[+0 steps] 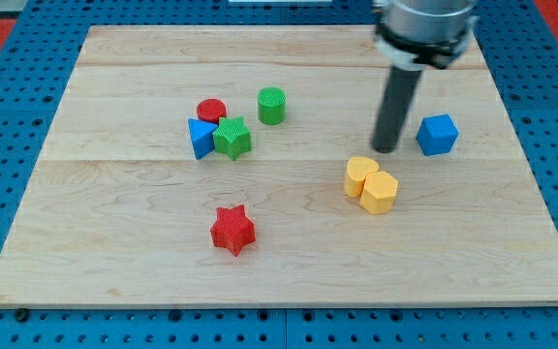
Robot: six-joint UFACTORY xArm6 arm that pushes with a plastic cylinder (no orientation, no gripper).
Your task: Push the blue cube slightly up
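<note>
**Mia:** Blue, that's the one to watch. The blue cube (437, 134) sits at the view's right side of the wooden board (143, 242), all by itself.

**Tom:** And the dark rod comes down from the top. Where does it end?

**Mia:** The tip (387, 149) rests on the wood just beside the cube, on the cube's left. I see a little gap, so I think they are apart, not touching.

**Tom:** Is there a claw, open or shut?

**Mia:** No claw at all. It's only a straight rod, so there is nothing to open or close.

**Tom:** So is the job done?

**Mia:** I don't think so. The cube has to go up a bit, toward the view's top. The tip is next to it, not under it. I guess the tip must go round below the cube first, then push up. That push looks not yet made.

**Tom:** What's close by?

**Mia:** Two yellow blocks (371, 184), touching each other, lie just below the tip. It must not bump them. The green cylinder (271, 105), red cylinder (211, 110), blue triangle (200, 137), green star (232, 138) and red star (232, 230) are well apart, toward the left.
</note>
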